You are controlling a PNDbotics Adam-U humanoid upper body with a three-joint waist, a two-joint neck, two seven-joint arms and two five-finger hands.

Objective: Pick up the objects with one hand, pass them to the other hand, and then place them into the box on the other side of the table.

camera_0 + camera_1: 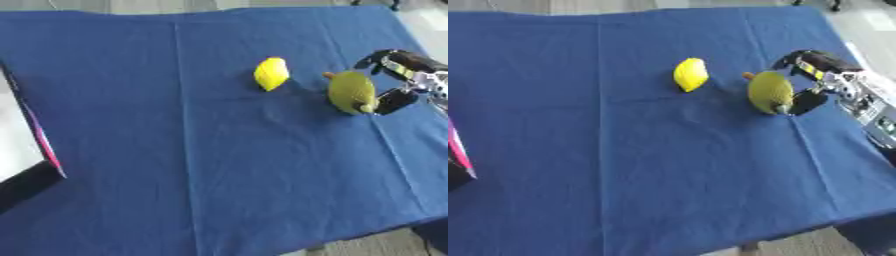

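Note:
A yellow lemon-shaped object (271,73) lies on the blue cloth (219,165) a little right of centre. To its right lies a yellow-green pear-shaped object (352,91) with a small brown stem pointing up-left. My right hand (401,82) comes in from the right edge and sits just right of the pear shape. Its fingers (385,57) arch above the object's far side and its thumb (394,100) lies at its near end. The hand is open and spread, not closed round the object. My left hand shows in neither view.
A box (22,150) with a white inside, a pink rim and a black wall stands at the left edge of the table. The cloth's front edge runs along the lower right, with floor beyond it.

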